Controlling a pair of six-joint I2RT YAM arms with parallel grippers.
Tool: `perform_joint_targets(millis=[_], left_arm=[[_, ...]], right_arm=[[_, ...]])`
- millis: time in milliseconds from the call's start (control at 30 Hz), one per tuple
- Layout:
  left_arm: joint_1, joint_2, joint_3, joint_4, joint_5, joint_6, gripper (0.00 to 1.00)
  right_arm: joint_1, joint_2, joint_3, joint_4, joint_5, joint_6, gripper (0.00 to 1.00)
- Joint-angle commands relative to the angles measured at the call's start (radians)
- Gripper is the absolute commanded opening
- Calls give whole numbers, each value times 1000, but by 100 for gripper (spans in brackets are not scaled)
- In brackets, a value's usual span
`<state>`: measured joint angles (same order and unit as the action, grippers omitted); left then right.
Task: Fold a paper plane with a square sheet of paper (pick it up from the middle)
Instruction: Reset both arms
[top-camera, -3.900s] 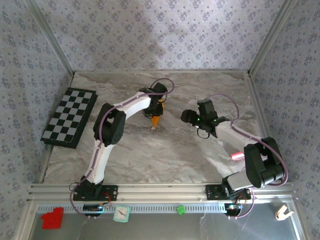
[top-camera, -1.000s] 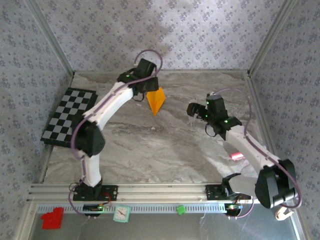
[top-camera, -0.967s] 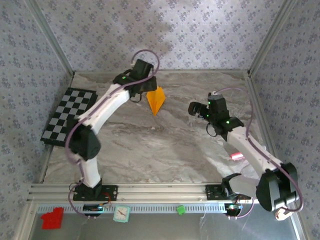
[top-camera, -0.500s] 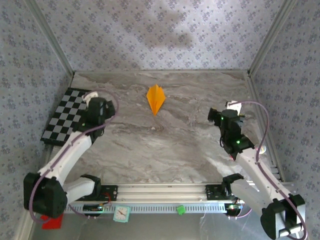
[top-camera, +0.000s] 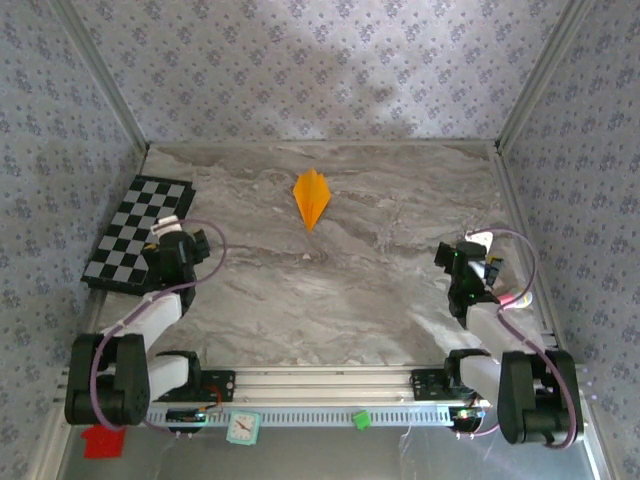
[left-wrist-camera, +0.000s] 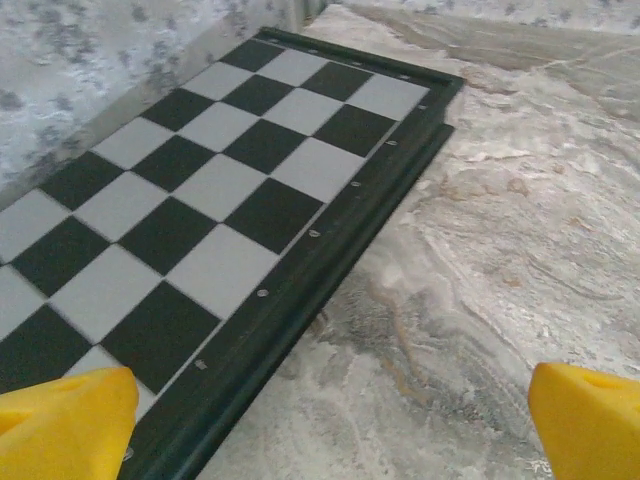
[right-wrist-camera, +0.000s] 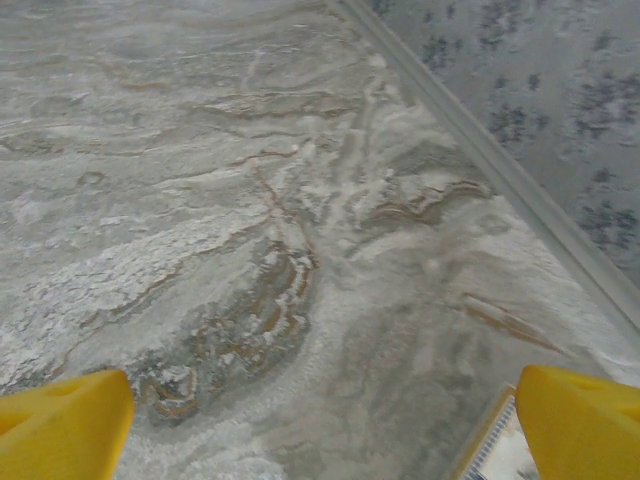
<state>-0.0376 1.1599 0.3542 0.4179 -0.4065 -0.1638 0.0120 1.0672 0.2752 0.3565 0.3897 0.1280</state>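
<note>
Orange paper plane (top-camera: 311, 198) lies well apart from left tool (left-wrist-camera: 325, 425) and right tool (right-wrist-camera: 325, 420), both released.

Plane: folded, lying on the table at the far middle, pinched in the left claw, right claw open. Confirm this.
Wrong on the grip. The plane lies free on the table; the left claw is open and far from it, beside the mat, as the top view shows. The rest holds: folded, far middle, right claw open.

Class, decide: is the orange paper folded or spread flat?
Folded: the paper plane lies on the table as a narrow pointed dart, tip toward the arms, not a flat square.
</note>
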Motion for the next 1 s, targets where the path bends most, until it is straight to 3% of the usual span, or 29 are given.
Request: perform_joint_targets(millis=[0, 133, 367, 667, 867, 967], left_arm=[[20, 48, -55, 307, 151, 76, 100], [57, 134, -86, 457, 246, 86, 100], [78, 264, -64, 525, 363, 104, 100], [78, 352, -28, 532, 350, 94, 100], [79, 366, 18, 453, 327, 89, 100], [63, 370, 41, 422, 298, 99, 100]], right_arm=[[-17, 87, -20, 279, -92, -79, 100], [-20, 159, -20, 398, -165, -141, 100], [-45, 238, 4, 456, -311, -151, 100], [-34, 452, 21, 631, -333, -162, 100], [-22, 458, 116, 454, -301, -150, 100], [-35, 458, 114, 463, -309, -149, 100]])
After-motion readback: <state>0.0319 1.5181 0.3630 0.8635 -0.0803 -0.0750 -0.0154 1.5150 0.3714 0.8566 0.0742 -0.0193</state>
